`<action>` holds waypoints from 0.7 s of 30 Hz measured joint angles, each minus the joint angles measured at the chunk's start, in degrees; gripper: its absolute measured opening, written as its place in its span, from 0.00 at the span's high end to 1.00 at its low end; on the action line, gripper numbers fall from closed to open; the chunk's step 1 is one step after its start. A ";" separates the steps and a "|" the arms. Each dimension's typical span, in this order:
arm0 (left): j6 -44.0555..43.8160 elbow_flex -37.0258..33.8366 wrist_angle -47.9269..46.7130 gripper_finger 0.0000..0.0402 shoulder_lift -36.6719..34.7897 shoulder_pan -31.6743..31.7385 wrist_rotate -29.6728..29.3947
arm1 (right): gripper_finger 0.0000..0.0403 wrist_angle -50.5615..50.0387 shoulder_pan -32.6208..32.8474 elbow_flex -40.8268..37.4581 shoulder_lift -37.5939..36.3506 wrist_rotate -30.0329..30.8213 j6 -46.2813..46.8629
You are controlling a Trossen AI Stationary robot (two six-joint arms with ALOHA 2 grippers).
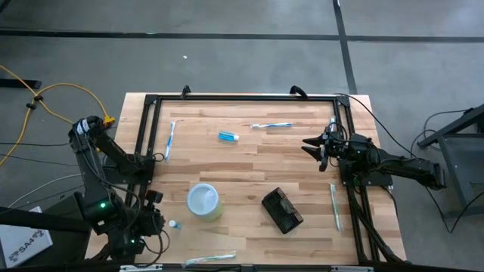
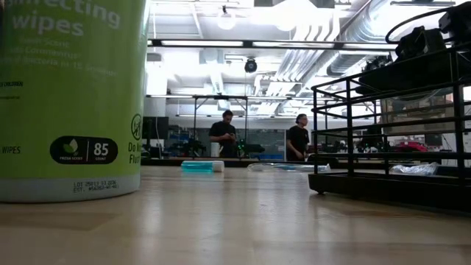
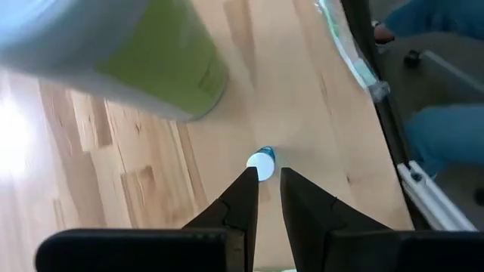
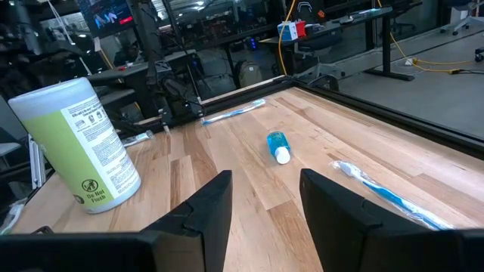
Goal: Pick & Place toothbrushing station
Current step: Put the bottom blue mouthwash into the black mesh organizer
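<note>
Pale plank worktop [image 1: 249,162] framed by black rails; grey floor around. Toothbrushing station [image 1: 282,211] lies near the front, beside the wipes canister [image 1: 204,201]. Left end effector [image 3: 263,198], fingers slightly parted, hovers over a tiny bottle [image 3: 262,162]. Right end effector [image 4: 265,198] open, empty. Two people [image 2: 224,135] stand in the workshop behind.

A green wipes canister [image 1: 204,201] is standing upright on the wooden desk [image 1: 249,162], looming large in the low view. A small blue tube [image 1: 228,136] is lying near the far edge, with a blue toothbrush [image 1: 271,125] resting beside it. Another toothbrush [image 1: 170,140] is lying at the left. Two people [image 2: 223,132] are standing in the room behind.
</note>
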 joint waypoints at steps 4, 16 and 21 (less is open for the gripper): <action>-6.46 0.00 -2.00 0.87 0.58 2.49 3.17 | 0.63 0.00 0.00 -0.01 -0.01 0.00 0.00; -11.88 0.00 -3.67 0.87 2.04 8.86 10.32 | 0.63 0.01 0.01 -0.01 0.01 0.00 0.00; -9.39 -0.01 -3.61 0.87 3.16 8.86 10.32 | 0.63 0.00 0.00 0.00 -0.02 0.00 0.02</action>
